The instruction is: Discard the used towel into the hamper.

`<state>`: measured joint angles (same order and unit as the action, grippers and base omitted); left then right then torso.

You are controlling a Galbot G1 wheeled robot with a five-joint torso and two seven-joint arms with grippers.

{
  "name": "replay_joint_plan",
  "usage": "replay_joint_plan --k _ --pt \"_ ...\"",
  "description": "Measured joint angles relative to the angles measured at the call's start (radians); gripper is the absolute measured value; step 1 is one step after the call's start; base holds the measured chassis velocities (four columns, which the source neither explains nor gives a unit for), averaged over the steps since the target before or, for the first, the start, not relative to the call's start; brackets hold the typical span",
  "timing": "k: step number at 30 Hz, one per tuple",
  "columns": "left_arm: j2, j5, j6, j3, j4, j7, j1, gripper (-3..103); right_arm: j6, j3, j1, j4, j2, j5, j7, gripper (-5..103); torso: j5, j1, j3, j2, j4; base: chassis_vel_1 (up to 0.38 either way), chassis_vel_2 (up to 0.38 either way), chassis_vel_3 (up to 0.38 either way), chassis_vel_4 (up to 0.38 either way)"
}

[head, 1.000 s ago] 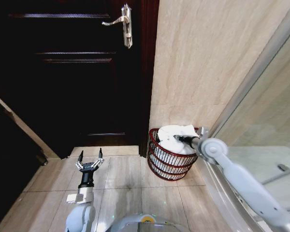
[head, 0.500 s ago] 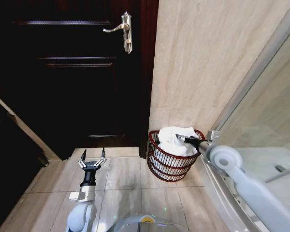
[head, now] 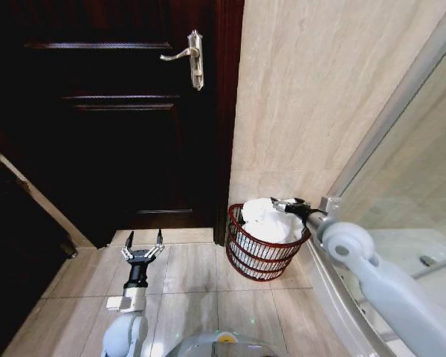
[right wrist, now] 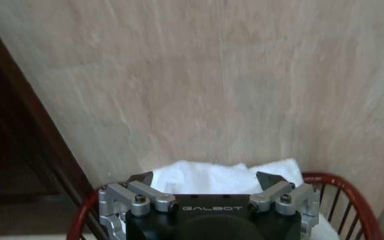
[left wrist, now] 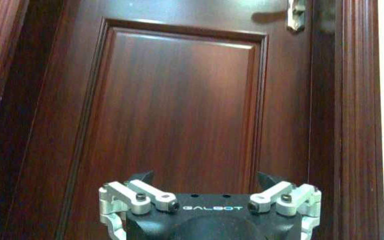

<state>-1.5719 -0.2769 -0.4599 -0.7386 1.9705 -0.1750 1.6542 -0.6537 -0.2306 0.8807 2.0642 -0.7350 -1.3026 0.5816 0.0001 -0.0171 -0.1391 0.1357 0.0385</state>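
Soft, light towel (head: pixel 267 220) heaps in the hamper (head: pixel 262 256); right gripper (head: pixel 286 204) hovers above, jaws released; left gripper (head: pixel 142 243) spread, idle.

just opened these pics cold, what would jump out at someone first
The eye goes first to the white towel heaped in the red-brown wire hamper, which stands on the tiled floor against the beige wall beside the dark wooden door. The right gripper hovers open just above the towel at the hamper's rim. The left gripper waits open, low over the floor before the door.
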Motion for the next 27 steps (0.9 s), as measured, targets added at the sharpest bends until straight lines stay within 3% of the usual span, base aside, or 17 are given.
replay_joint_plan --k 4,11,27 --pt "0.007 -0.015 -0.021 -0.010 0.012 -0.058 0.013 100 -0.026 0.085 -0.080 -0.103 0.000 -0.023 -0.028 100 -0.0001 -0.005 -0.007 0.012 0.0000 0.000 0.000 0.000 0.000" --pt "-0.004 -0.026 -0.030 -0.014 0.035 -0.065 0.021 100 -0.060 0.191 -0.150 -0.201 -0.024 -0.087 -0.015 100 0.0000 -0.006 -0.006 0.012 0.0001 0.000 0.000 0.000 0.000" --pt "-0.017 -0.047 -0.035 -0.015 0.032 -0.060 0.023 100 -0.076 0.270 -0.182 -0.314 -0.080 -0.184 0.041 100 -0.0002 -0.005 -0.002 0.008 0.0000 0.000 0.000 0.000 0.000"
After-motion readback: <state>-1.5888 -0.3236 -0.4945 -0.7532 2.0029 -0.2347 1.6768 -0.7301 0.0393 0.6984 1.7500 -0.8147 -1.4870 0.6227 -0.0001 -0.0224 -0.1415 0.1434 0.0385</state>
